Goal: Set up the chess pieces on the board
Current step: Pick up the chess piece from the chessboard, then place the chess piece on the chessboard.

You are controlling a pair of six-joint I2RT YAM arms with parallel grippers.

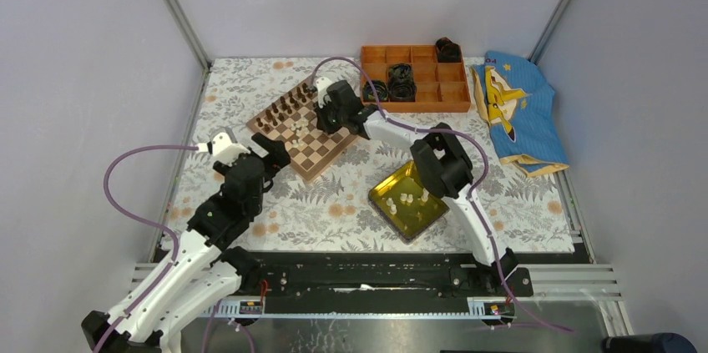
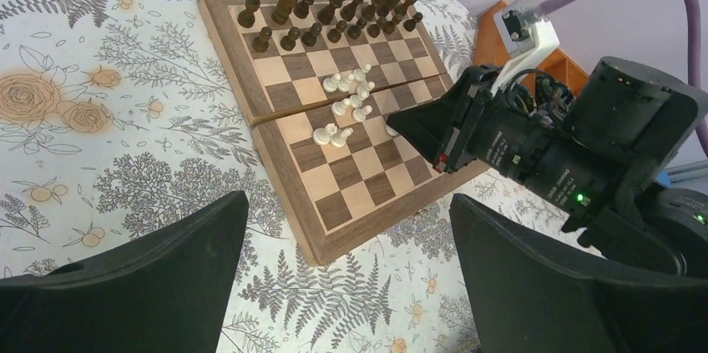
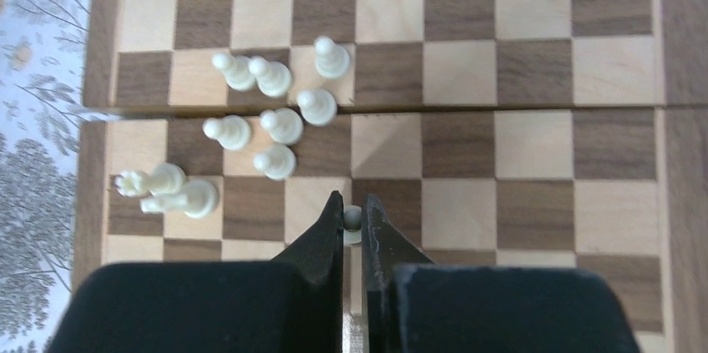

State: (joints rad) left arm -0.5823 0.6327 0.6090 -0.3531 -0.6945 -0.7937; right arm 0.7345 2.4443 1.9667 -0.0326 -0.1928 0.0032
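The board (image 1: 322, 158) lies at the table's middle left, with dark figures (image 2: 334, 11) along its far rows. Several cream-white chess pieces (image 3: 275, 119) cluster near its centre, all of them standing upright. My right gripper (image 3: 352, 219) is down on the board, shut on one upright white pawn (image 3: 352, 217) that stands at the line between a light and a dark square. From the left wrist view that gripper (image 2: 399, 125) reaches in from the right. My left gripper (image 2: 348, 224) hangs open over the cloth just off the board's near corner (image 2: 321, 253), holding nothing.
A glossy yellow tray (image 1: 380, 194) with more white pieces (image 1: 411, 198) sits to the right of the board, under the right arm. An orange compartment box (image 1: 455, 96) with black parts stands at the back. A blue cloth (image 1: 513, 111) lies far right.
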